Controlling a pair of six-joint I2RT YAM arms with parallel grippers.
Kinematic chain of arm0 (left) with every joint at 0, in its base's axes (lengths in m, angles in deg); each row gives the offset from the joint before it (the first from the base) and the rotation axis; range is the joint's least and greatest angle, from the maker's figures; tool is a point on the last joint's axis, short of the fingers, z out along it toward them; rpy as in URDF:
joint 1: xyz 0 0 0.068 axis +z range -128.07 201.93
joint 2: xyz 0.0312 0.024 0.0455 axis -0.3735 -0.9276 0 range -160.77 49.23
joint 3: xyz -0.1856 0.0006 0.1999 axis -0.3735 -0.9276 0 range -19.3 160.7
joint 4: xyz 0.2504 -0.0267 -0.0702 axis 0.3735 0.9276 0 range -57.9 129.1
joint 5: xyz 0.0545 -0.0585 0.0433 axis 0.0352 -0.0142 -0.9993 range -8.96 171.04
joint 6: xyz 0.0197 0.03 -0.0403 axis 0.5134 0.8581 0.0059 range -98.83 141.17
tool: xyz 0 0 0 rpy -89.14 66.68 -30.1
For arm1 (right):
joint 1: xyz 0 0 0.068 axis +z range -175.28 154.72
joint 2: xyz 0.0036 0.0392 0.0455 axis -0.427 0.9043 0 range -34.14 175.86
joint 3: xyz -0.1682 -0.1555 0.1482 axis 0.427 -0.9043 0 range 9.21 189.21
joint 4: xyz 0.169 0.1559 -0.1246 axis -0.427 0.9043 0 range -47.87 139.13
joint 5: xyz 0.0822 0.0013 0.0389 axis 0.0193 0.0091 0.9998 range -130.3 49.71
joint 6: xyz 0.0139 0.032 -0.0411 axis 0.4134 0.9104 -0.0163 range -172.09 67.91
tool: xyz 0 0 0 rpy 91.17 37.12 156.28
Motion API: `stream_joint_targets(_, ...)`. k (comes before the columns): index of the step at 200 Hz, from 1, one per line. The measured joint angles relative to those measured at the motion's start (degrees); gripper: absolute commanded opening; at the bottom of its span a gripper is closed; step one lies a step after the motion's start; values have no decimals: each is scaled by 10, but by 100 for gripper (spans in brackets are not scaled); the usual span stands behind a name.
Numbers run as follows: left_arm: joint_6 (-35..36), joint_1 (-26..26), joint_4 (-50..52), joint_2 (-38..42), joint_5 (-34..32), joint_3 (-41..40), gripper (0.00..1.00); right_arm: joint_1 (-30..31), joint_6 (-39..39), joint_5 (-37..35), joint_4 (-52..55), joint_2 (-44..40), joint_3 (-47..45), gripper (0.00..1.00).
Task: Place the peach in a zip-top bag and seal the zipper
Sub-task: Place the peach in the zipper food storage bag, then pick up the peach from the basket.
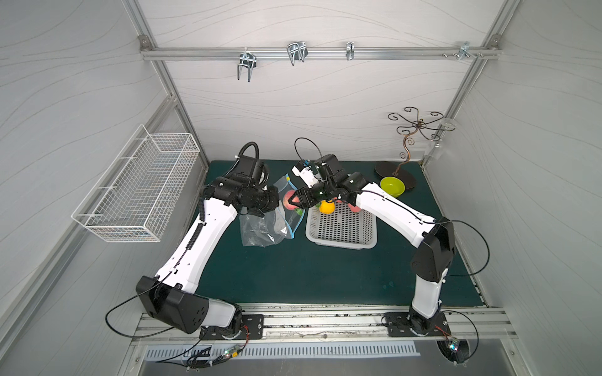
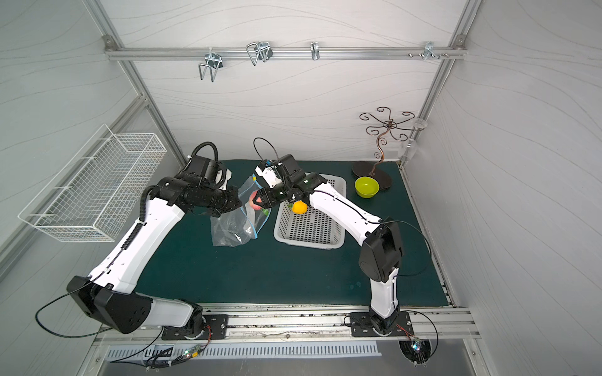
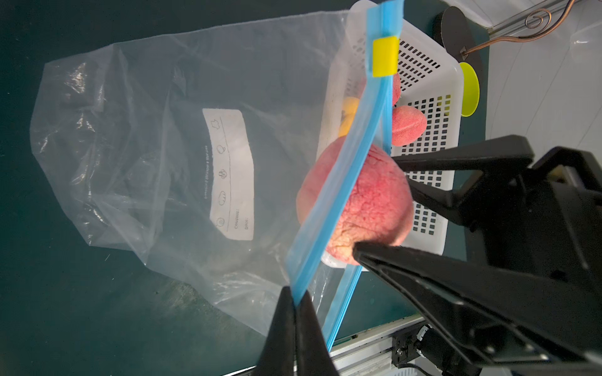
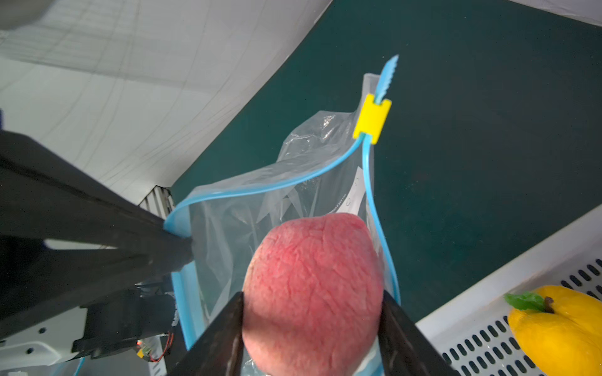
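left pincer [image 3: 294, 294]: pinched shut on zipper [image 3: 345, 175] edge | right pincer [image 4: 312, 306]: clamped on peach [image 4: 312, 257], at zip-top bag [image 3: 146, 156] mouth

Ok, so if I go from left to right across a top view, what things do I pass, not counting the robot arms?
In a top view: wire basket → zip-top bag → white plastic basket → green bowl.
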State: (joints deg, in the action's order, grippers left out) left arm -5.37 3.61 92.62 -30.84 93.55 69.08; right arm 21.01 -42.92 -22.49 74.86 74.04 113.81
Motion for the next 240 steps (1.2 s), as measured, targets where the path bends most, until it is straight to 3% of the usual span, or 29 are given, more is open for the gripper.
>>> stream_joint_targets(36, 0, 0, 0, 0, 0, 0, 0, 2, -3, -9, 3, 1, 2, 76)
stream_joint_targets(85, 0, 0, 0, 0, -1, 0, 0, -13, 3, 14, -28, -34, -40, 76)
stream_joint_targets(142, 0, 0, 0, 0, -2, 0, 0, -108, 36, -4, -70, -107, -130, 73)
stream_joint_targets(168, 0, 0, 0, 0, -3, 0, 0, -137, 40, -41, -61, -86, -132, 73)
stream_joint_targets(240, 0, 0, 0, 0, -3, 0, 0, -138, 39, -99, 4, 37, -88, 75)
